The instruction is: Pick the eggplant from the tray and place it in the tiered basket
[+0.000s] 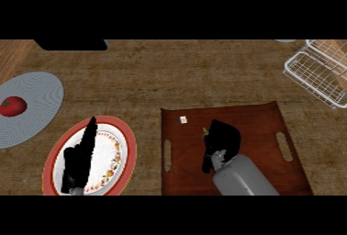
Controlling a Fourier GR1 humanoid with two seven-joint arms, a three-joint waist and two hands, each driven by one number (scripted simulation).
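My right hand (224, 137) is curled down over the eggplant (204, 131) on the tray (271, 119); only its greenish stem end peeks out at my fingers' left. The wire basket (315, 73) sits well ahead to the right. My left hand (81, 153) rests straight-fingered over a plate (125, 137).

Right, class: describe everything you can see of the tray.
The tray is dark reddish-brown, wood-like and roughly rectangular, with a slot handle cut in its left and right sides. It lies flat on the counter, right of the plate and nearer than the basket. A small white item sits near its far left corner; the right hand covers its middle.
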